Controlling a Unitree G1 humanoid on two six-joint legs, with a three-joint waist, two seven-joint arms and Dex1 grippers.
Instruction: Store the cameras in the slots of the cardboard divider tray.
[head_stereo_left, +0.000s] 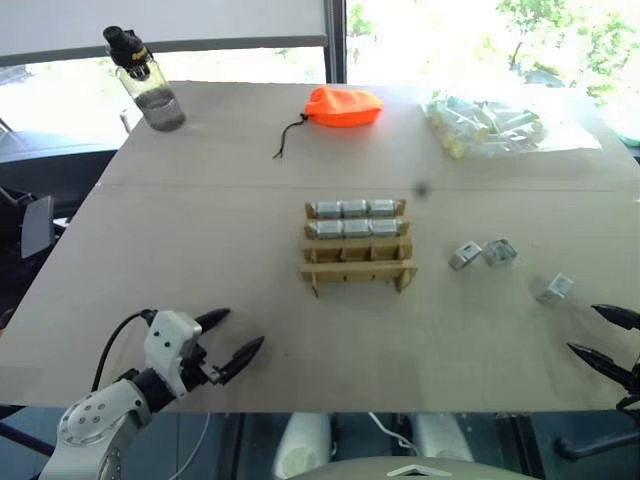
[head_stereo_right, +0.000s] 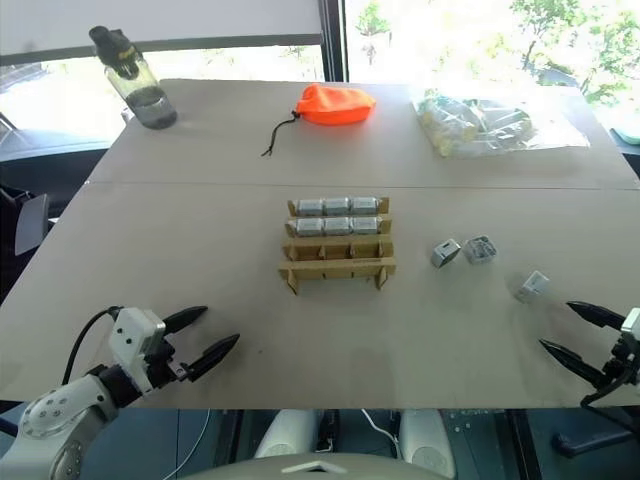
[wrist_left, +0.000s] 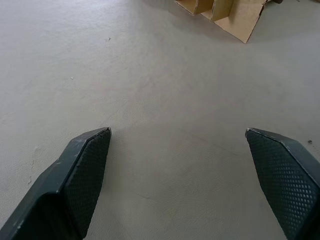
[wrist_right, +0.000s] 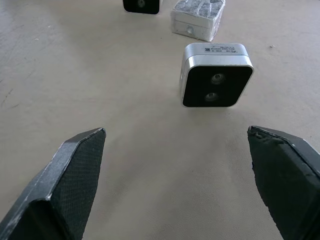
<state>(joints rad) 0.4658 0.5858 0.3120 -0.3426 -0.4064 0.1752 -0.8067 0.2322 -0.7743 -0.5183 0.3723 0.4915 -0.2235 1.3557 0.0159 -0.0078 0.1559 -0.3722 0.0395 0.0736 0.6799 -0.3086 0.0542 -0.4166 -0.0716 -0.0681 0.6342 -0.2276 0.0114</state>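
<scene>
table (head_stereo_left: 200, 250): grey, seam across far part | centre: tray (head_stereo_left: 358, 262), on it | right of tray: three loose cameras (head_stereo_left: 465, 256) (head_stereo_left: 499, 252) (head_stereo_left: 553, 289) | far left: bottle (head_stereo_left: 145, 82) | far centre: orange pouch (head_stereo_left: 343, 106) | far right: clear bag (head_stereo_left: 485, 124)

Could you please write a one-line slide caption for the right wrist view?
Open right gripper faces a loose camera standing on the table, two more cameras beyond.

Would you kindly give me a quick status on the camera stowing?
Left gripper and right gripper open, empty. Cardboard divider tray: back two rows filled, front row empty. Three loose cameras on the table, nearest just ahead of right gripper. Nothing blocking.
</scene>
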